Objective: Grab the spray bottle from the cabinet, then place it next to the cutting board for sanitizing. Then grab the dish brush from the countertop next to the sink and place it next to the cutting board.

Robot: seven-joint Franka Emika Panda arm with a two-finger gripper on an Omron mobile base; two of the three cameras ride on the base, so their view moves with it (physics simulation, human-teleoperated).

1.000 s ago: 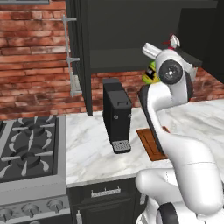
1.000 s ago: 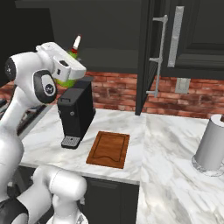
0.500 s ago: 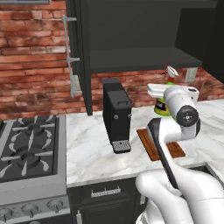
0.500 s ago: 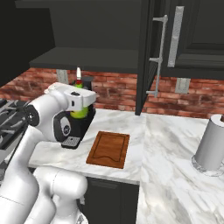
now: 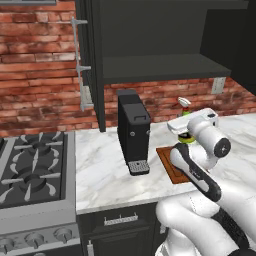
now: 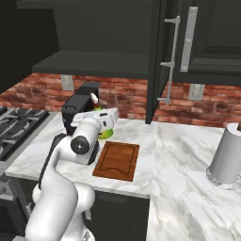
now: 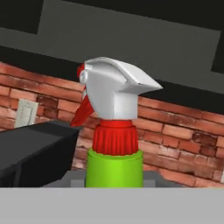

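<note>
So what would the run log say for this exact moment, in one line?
step: placing spray bottle | tool: shut on spray bottle, upright | position: low between coffee machine and cutting board | dish brush: pending

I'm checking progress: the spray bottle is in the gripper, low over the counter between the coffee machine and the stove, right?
Not quite: the spray bottle is between the coffee machine and the cutting board, not the stove, as the right base view shows.
</note>
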